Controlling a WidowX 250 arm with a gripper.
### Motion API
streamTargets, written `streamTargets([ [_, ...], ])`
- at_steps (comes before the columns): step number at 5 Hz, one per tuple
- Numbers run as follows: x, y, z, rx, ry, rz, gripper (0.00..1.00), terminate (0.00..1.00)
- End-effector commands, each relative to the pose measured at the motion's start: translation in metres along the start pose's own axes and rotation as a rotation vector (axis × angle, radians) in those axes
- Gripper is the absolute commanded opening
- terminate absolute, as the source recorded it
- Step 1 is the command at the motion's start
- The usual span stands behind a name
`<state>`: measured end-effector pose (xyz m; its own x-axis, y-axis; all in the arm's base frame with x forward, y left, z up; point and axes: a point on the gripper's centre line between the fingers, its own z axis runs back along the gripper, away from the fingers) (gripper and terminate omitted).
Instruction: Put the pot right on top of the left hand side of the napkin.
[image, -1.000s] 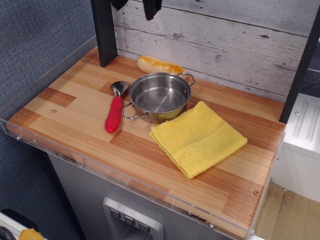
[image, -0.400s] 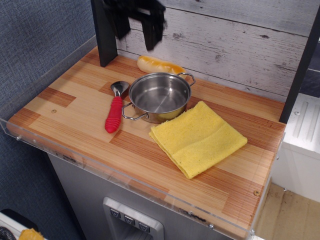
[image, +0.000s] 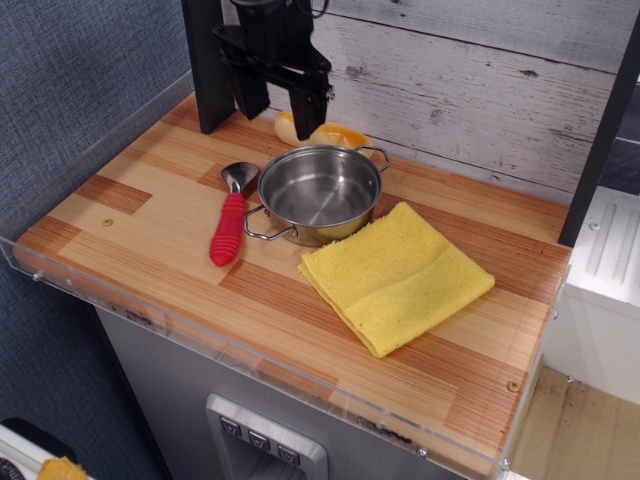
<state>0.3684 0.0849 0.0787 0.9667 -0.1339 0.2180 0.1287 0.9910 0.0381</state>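
Note:
The shiny steel pot (image: 319, 193) with two wire loop handles stands upright and empty on the wooden counter, just behind and left of the yellow napkin (image: 396, 276), at its far-left edge. The napkin lies flat at centre right. My black gripper (image: 277, 115) hangs open above the back of the counter, over the bread roll, behind and slightly left of the pot. It holds nothing.
A red-handled metal spoon (image: 230, 218) lies just left of the pot. A yellowish bread roll (image: 335, 133) lies behind the pot by the grey plank wall. A black post (image: 207, 65) stands at back left. A clear acrylic lip (image: 250, 370) edges the counter front.
My gripper has come down from the top edge of the view to just above the bread roll. The pot, napkin and spoon have not moved.

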Motion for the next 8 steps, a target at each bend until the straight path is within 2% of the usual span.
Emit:
streamTargets([
  [1,0.017,-0.002,-0.018,-0.024,-0.005,-0.065,1.0,0.0],
  [2,0.017,-0.011,-0.036,-0.031,0.067,-0.107,1.0,0.0],
  [4,0.006,-0.025,-0.041,-0.038,0.136,-0.176,1.0,0.0],
  [5,-0.003,-0.027,-0.037,-0.017,0.13,-0.174,0.0,0.0],
  [6,-0.002,-0.026,-0.03,0.018,0.121,-0.174,0.0,0.0],
  [8,-0.003,-0.024,-0.023,0.039,0.102,-0.177,0.0,0.0],
])
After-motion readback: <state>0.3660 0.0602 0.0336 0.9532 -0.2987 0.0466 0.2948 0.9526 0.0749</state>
